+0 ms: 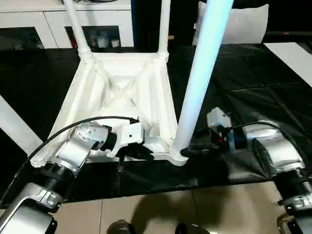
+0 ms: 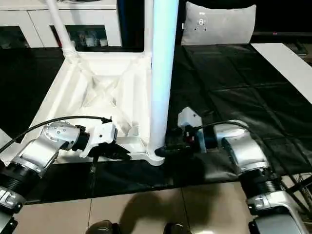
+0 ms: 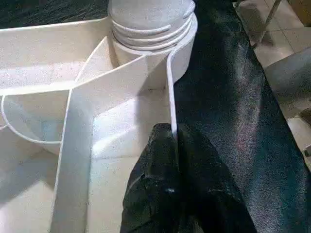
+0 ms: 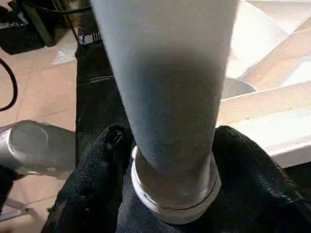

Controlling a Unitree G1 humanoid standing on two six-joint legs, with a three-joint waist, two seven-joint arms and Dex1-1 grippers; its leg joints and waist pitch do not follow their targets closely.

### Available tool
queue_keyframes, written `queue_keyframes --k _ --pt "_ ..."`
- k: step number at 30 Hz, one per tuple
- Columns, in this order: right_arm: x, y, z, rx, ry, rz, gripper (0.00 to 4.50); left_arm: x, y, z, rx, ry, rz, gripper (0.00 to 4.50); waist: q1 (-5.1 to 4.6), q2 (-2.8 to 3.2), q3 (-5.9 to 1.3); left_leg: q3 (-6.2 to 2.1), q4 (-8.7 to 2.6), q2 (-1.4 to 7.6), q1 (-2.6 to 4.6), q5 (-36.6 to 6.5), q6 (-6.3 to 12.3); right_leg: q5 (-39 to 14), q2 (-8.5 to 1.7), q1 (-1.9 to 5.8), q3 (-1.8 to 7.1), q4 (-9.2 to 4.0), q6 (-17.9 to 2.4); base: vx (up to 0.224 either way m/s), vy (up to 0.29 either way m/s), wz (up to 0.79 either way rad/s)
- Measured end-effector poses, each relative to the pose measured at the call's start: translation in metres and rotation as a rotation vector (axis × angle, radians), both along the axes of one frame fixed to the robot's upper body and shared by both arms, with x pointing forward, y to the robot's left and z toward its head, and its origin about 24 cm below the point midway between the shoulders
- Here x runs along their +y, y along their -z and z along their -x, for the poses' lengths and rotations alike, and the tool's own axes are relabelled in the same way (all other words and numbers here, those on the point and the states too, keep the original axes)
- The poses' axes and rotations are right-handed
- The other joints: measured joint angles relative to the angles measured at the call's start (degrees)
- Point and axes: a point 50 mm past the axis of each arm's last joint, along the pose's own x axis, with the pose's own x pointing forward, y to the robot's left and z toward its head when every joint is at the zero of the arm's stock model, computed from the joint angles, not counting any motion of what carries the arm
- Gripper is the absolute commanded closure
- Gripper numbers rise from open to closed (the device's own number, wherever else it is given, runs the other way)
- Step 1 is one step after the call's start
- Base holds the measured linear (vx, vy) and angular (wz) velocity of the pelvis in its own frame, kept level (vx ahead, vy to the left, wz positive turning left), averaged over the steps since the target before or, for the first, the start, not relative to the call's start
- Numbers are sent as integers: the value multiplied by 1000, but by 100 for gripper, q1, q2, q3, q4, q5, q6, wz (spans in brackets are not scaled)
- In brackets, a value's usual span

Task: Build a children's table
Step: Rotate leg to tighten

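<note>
Children's table (image 1: pixel 122 92) upside down, ribbed underside; left gripper (image 3: pixel 170 145) pinching thin rim; right gripper (image 4: pixel 170 170) clamping round tapered leg (image 1: pixel 202 73).

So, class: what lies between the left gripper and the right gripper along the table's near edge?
In the left eye view, the near corner socket with its upright leg sits between the left gripper and right gripper.

The children's table (image 1: pixel 122 83) is white all over — top, ribs and legs. It lies on a glossy black sheet (image 1: pixel 253 83). The floor (image 1: pixel 195 209) is beige tile. Both forearms are silver — the fingers (image 3: pixel 160 194) black.
</note>
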Motion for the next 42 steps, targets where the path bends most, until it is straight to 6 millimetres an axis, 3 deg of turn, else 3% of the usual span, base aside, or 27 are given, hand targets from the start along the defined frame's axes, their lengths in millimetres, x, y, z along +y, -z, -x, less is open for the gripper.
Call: queue_keyframes --k 7,16,18,24,26,28,29,30,31,32,33,35,37,39,42 --pt "-1 -1 1 52 -27 -17 243 0 0 1 15 25 0 450 55 1 -2 -1 -2 1 0 0 0 0 0 0 -1 4 0 0 0 0" --pt "0 2 10 128 84 -43 257 -7 3 1 77 -61 30 450 92 15 -17 0 -1 1 8 2 -2 -1 0 5 0 7 1 0 0 0" --pt "6 5 7 128 179 -57 257 -6 4 -1 90 -153 31 450 21 -9 -36 1 -2 2 16 5 -7 0 0 6 0 9 1 0 0 0" --pt "24 13 -10 139 591 -87 257 -24 12 -10 95 -418 62 450 -423 -72 -80 -1 7 2 80 6 -10 -6 -1 56 -26 -44 10 0 0 0" --pt "30 13 -16 139 716 -89 257 -33 14 -13 105 -505 88 450 -565 -55 -84 -41 4 22 79 4 -9 -7 -55 110 -206 -155 12 0 0 0" --pt "35 15 -19 140 812 -87 257 -42 17 -14 115 -574 102 450 -681 18 -75 -101 -6 120 81 1 -9 -13 -81 253 -469 -346 23 0 0 0" --pt "38 16 -20 148 855 -93 257 -45 18 -14 119 -602 107 450 -683 20 -68 -105 -15 136 61 1 -10 -107 -73 259 -450 -220 76 -60 24 -3" --pt "40 17 -21 148 901 -96 257 -49 18 -15 118 -629 109 450 -688 -14 -58 -93 -7 112 88 1 -10 -274 -83 231 -350 -13 40 0 0 0" --pt "44 18 -25 153 958 -109 201 -55 20 -17 113 -675 111 450 -665 -134 -55 -34 -10 38 180 0 -15 -345 -90 202 -143 155 33 0 0 0" --pt "47 19 -28 149 987 -120 201 -58 19 -18 99 -695 111 450 -661 -167 -44 -39 -11 -8 226 -13 -35 -335 -89 166 -66 227 61 8 -60 12" --pt "48 18 -29 145 1005 -138 187 -61 18 -19 88 -707 112 450 -637 -183 -37 -30 66 -34 230 -55 -75 -334 -102 103 -79 216 78 37 -62 -12" --pt "50 15 -32 141 1032 -183 180 -66 15 -22 64 -712 115 450 -511 -118 -47 -147 22 -20 92 -84 -92 -333 -88 72 -165 180 79 49 -43 -21" --pt "51 14 -31 135 1019 -197 149 -66 12 -24 30 -722 110 450 -530 -104 -54 -199 4 20 35 -8 -120 -289 -64 46 -252 121 49 32 -9 -18" --pt "55 13 -28 109 948 -179 136 -64 8 -28 -11 -716 99 450 -548 -104 -54 -192 7 22 -3 0 -118 -124 -63 29 -260 49 -2 0 0 0" --pt "58 15 -23 98 823 -157 112 -58 6 -29 -49 -692 95 450 -514 -100 -52 -177 -17 21 -1 -6 -112 9 -68 22 -270 -13 -29 18 -5 2"
